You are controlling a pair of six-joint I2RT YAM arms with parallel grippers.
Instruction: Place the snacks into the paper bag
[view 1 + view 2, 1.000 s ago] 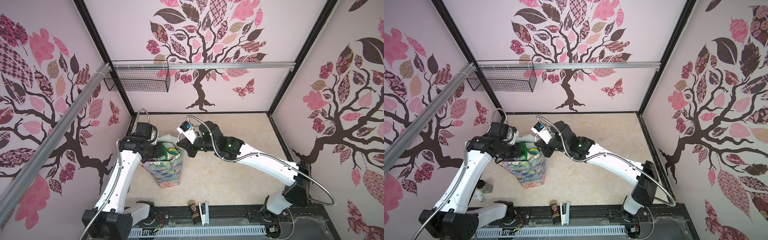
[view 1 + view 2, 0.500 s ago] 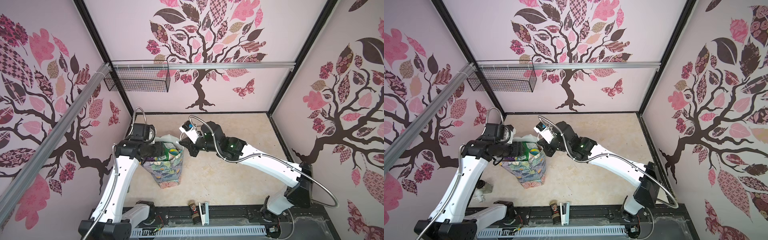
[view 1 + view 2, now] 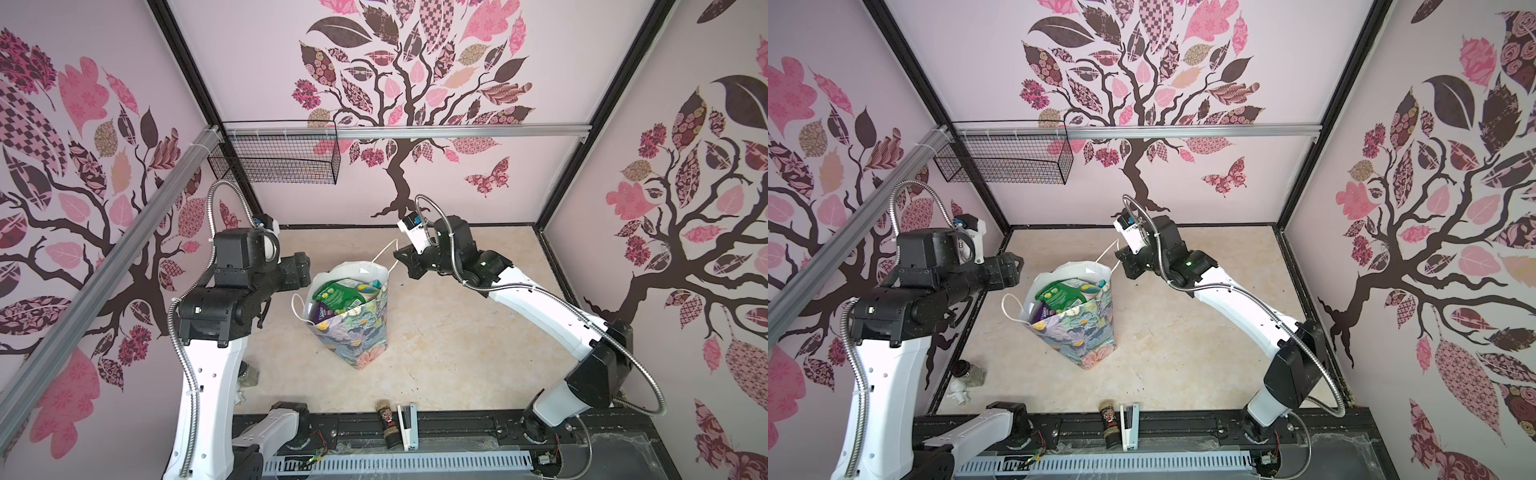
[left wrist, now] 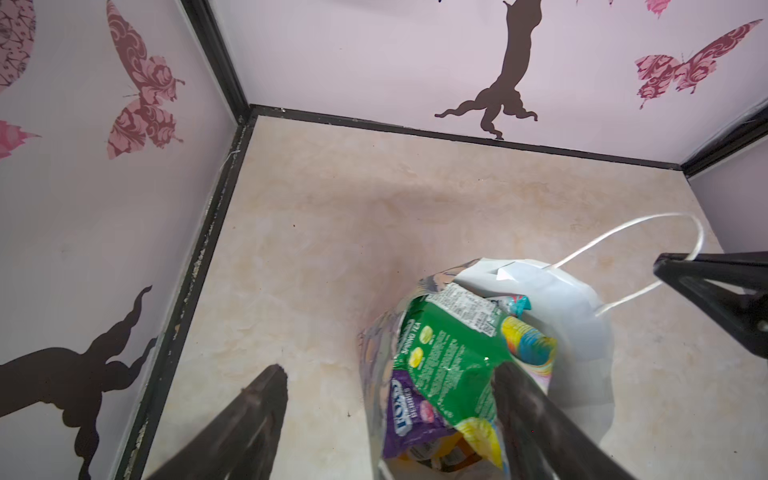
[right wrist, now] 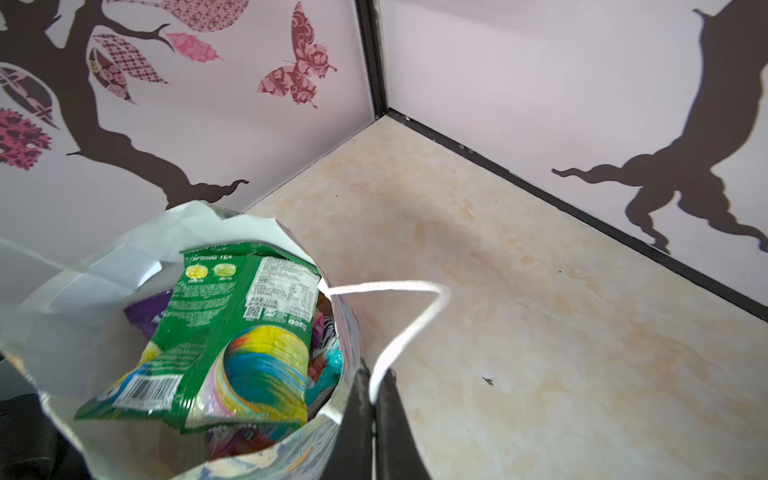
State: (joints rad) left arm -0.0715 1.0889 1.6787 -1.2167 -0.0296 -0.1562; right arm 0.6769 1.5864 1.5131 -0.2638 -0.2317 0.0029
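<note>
The floral paper bag stands upright mid-floor, mouth open. Several snacks lie inside it: a green packet on top, a purple FOX'S packet under it. My left gripper hangs open and empty beside and above the bag's left rim. My right gripper is shut on the bag's white cord handle at the far right rim, holding it up. The other handle droops on the left.
A black wire basket hangs on the back-left wall. A dark spice jar and a white stapler lie at the front edge. A small jar and a white figure sit front left.
My left gripper has opened and drawn back to the left from over the bag's mouth; the green packet it held now lies in the bag. The right gripper has kept its hold.
</note>
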